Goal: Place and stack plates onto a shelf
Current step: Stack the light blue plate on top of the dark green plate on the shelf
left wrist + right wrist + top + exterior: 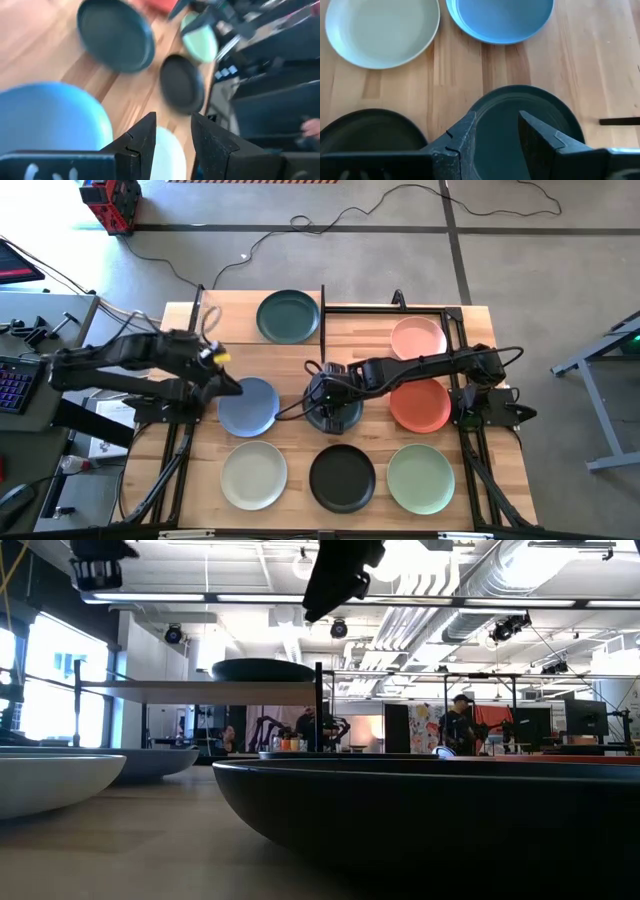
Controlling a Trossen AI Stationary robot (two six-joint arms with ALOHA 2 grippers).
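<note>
Two dark jointed arms — black cables trailing, a yellow tag on the left arm [150, 358].

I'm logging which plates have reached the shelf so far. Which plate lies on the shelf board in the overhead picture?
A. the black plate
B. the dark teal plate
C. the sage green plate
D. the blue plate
B: in the high view the dark teal plate lies on the shelf board, while the blue plate, black plate and sage green plate rest on the tabletop.
</note>
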